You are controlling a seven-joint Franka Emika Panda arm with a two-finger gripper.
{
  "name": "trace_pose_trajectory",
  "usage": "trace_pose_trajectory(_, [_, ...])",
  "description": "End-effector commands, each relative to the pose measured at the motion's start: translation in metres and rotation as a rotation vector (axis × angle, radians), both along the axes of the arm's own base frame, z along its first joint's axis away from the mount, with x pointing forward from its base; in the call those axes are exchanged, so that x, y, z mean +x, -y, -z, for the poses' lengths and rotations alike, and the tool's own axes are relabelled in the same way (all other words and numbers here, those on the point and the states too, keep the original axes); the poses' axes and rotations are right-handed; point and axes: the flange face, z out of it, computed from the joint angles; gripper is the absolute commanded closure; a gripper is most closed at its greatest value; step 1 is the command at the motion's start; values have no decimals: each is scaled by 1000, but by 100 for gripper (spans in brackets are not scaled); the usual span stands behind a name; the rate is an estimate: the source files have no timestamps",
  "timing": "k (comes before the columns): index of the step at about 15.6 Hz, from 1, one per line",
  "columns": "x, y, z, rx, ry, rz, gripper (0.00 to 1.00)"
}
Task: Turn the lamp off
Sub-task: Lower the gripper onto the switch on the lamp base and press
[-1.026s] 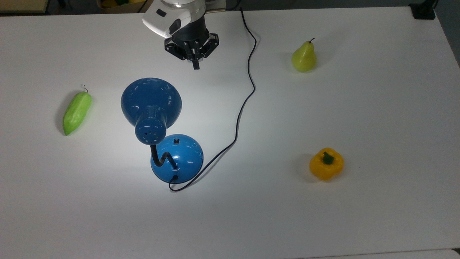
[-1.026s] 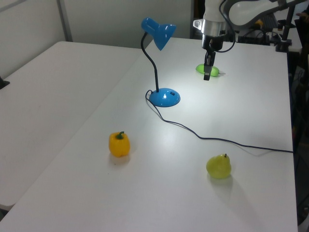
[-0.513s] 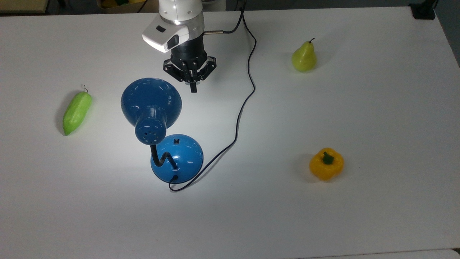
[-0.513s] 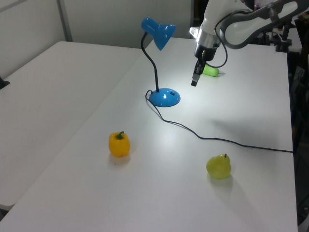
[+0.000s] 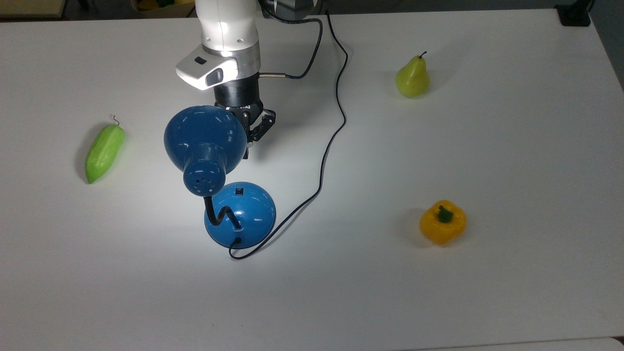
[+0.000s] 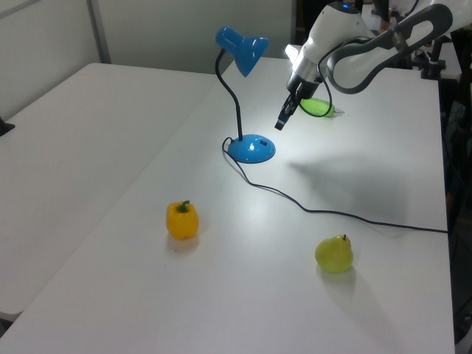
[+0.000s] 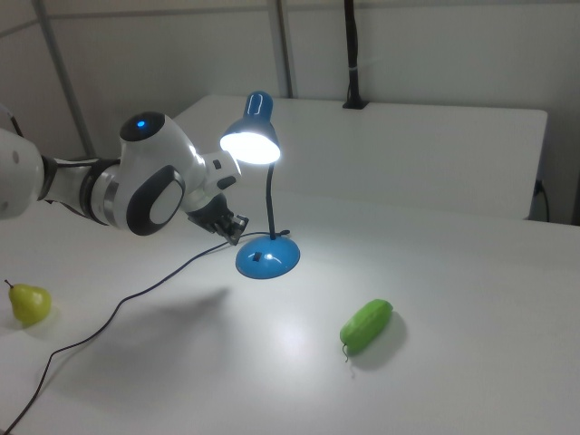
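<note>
Midway through its approach, the black two-finger gripper [image 6: 282, 123], fingers pressed together, hung above the lit glossy blue desk lamp [image 5: 239, 213] near the white table's [image 5: 487, 292] centre, its small black switch [image 5: 239, 191] apparently next to be pressed.

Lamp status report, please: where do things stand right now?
End effector above table, short of the base switch. Lamp lit. Nothing blocking the switch.

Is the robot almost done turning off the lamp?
Not yet. The glossy blue desk lamp is lit: its shade glows and casts a bright patch on the white table. The end effector hangs in the air near the lamp's round base, not touching it. Left to do: go down and press the small black switch on the base.
</note>
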Motion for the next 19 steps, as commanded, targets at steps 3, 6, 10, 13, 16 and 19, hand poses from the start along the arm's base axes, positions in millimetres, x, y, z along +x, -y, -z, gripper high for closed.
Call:
trace_pose_trajectory(3, [13, 2, 27, -1, 106, 26, 100])
trace_pose_trajectory(6, [17, 5, 38, -4, 153, 29, 100])
trace_pose_trajectory(10, [21, 4, 42, -10, 164, 22, 100])
trace_pose_trajectory(13, [24, 6, 50, -13, 155, 22, 100])
trace_pose_trajectory(16, [26, 7, 56, -14, 149, 22, 100])
trace_pose_trajectory(19, [28, 9, 60, -17, 145, 21, 100])
